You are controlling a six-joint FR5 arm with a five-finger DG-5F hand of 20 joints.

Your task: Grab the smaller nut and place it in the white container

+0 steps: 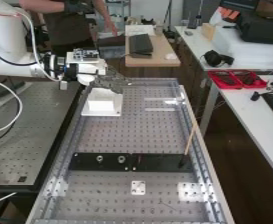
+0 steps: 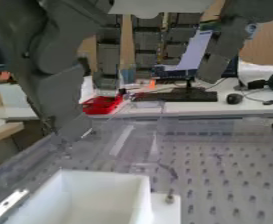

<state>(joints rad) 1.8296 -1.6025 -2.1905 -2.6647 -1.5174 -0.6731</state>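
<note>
In the high view the hand (image 1: 115, 82) is at the far end of the bench, just above and beyond the white container (image 1: 101, 103). Its fingers stand apart and fairly straight in the wrist view, where the hand (image 2: 57, 90) has nothing visible between thumb and fingers. The white container (image 2: 97, 197) lies below them with its open top showing; part of its inside is outside the picture. On the flat black bar (image 1: 160, 162) stand the larger nut (image 1: 100, 158) and the bearing (image 1: 121, 159).
A thin wooden stick (image 1: 189, 141) rises at the bar's right end. A small white plate (image 1: 138, 187) lies nearer than the bar. Metal rails (image 1: 198, 145) edge the perforated bench. A red tray (image 1: 236, 79) sits on the right-hand table. A person stands behind the arm.
</note>
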